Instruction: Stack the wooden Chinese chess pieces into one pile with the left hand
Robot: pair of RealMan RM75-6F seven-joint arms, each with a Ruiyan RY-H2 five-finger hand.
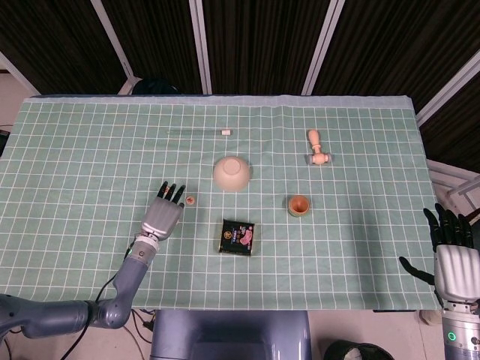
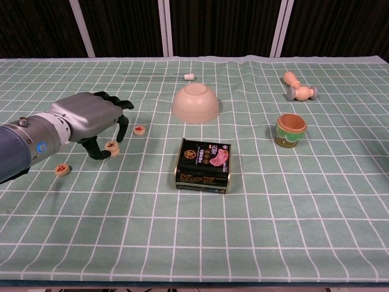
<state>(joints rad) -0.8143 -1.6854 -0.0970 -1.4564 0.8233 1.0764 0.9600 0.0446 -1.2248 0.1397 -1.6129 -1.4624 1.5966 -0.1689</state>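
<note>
Your left robot hand [image 2: 91, 120] pinching a chess piece [image 2: 111, 146], second piece [image 2: 140, 130] just beside, third piece [image 2: 61, 170] near the wrist, right robot hand [image 1: 452, 255] with fingers spread, holding nothing

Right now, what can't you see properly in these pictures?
- Whether the left hand grips the chess piece at its fingertips: chest view, fingers curl around it.
- That piece in the head view: hidden under the hand.
- The right hand: outside the chest view.
- Writing on the tin: too small.
- The thin stick: too faint to identify.
</note>
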